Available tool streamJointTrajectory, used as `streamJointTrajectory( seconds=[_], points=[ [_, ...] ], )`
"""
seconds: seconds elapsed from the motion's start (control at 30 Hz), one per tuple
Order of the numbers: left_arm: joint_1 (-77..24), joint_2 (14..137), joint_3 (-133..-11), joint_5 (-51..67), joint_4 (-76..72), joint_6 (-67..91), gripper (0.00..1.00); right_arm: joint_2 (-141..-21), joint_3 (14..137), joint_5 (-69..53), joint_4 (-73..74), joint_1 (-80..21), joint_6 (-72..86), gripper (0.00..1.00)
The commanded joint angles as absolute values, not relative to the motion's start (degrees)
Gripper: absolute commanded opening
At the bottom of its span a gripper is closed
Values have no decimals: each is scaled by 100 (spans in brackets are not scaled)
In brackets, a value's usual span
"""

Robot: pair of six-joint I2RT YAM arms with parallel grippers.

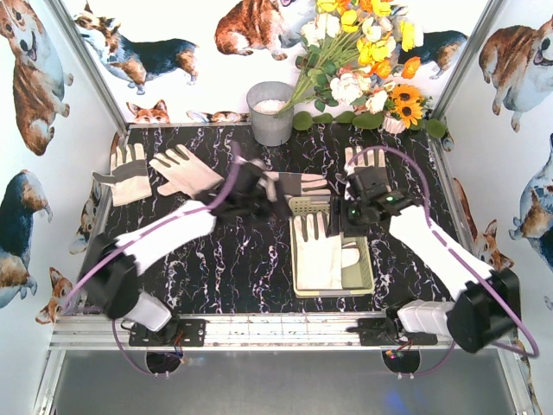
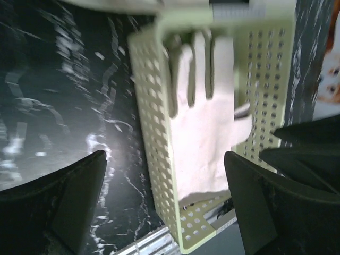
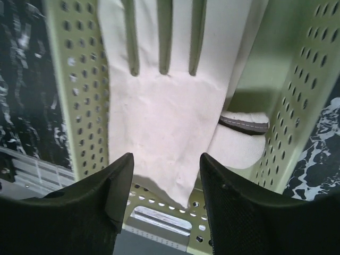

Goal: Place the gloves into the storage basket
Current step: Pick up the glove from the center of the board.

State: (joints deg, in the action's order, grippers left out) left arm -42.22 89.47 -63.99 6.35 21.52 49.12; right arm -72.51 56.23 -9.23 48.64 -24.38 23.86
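The pale yellow-green storage basket (image 1: 367,281) sits at the near middle-right with a cream-white glove (image 1: 316,252) lying flat in it; a glove's grey-banded thumb (image 3: 241,125) shows beside it. Two gloves lie at the far left (image 1: 130,171) (image 1: 184,169), one (image 1: 302,182) just behind the basket, one (image 1: 363,158) behind my right arm. My left gripper (image 1: 275,206) is open and empty by the basket's far-left corner; the left wrist view (image 2: 164,164) shows the basket (image 2: 154,133) and glove (image 2: 207,138) below. My right gripper (image 1: 347,216) is open and empty over the basket's far end (image 3: 166,162).
A round grey metal bucket (image 1: 270,112) stands at the back centre. A bunch of artificial flowers (image 1: 367,60) leans at the back right. Walls with dog pictures close in three sides. The metal rail (image 1: 276,330) marks the near edge.
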Motion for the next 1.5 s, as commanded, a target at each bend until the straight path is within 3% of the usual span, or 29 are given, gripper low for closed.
streamJointTrajectory(
  seconds=[0.0, 0.23, 0.6, 0.9, 1.3, 1.47],
  points=[
    [-3227, 8136, -6258, 137, 2850, 4521, 86, -6761, 6277, -779, 5162, -2435, 2312, 56],
    [-1164, 7999, -6190, 357, 3113, 4066, 81, -6443, 6607, -581, 4883, -2434, 2805, 62],
    [1018, 9484, -6883, 204, 2625, 3528, 65, -6449, 6393, -347, 4194, -2435, 3738, 62],
    [1556, 10833, -7611, 196, 2283, 3410, 55, -6368, 6480, 167, 4088, -2435, 3870, 63],
    [1615, 11755, -8103, 315, 2050, 3439, 42, -7287, 7080, 117, 4083, -2443, 3905, 62],
    [1609, 11854, -7991, 415, 1906, 3566, 26, -7479, 7191, 65, 4083, -2446, 3882, 62]
  ],
)
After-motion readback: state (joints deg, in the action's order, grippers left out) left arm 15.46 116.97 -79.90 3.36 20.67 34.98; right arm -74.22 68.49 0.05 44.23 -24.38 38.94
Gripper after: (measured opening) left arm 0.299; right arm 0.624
